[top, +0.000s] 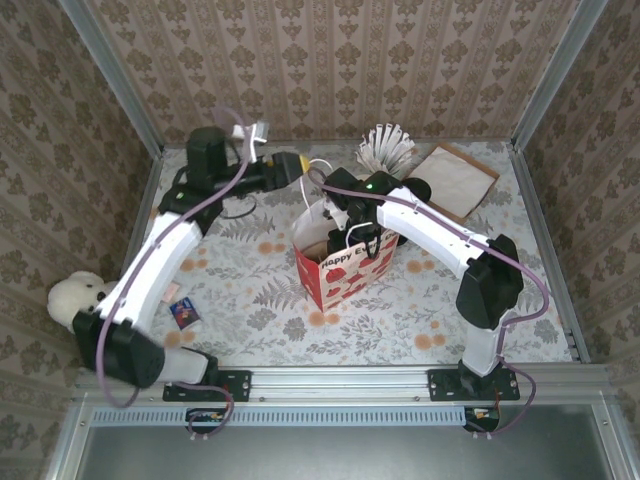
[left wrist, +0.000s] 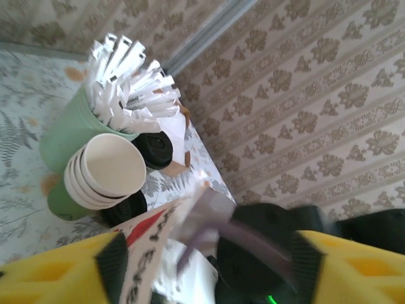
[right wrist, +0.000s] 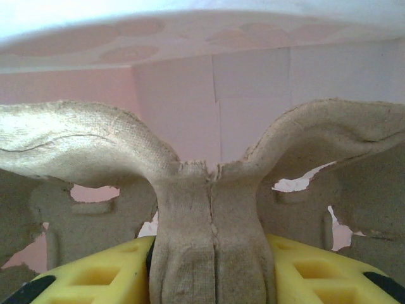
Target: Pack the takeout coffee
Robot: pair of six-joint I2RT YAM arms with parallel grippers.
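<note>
Right gripper clamped on centre ridge of brown moulded-pulp cup carrier inside red-and-white paper bag — likely light, stiff, tearable; ridge best hold. Left gripper jaws wide, empty.

soft, even light falls on the table, shadows faint. the left wrist view smears at the bottom, sharper on the stacked cups. light glows pink through the bag; the cardboard carrier looks slightly soft.

Your white-shelled left arm and right arm have chunky black joints. A thin purple cable trails along each. The blocky fingers are bright yellow.
</note>
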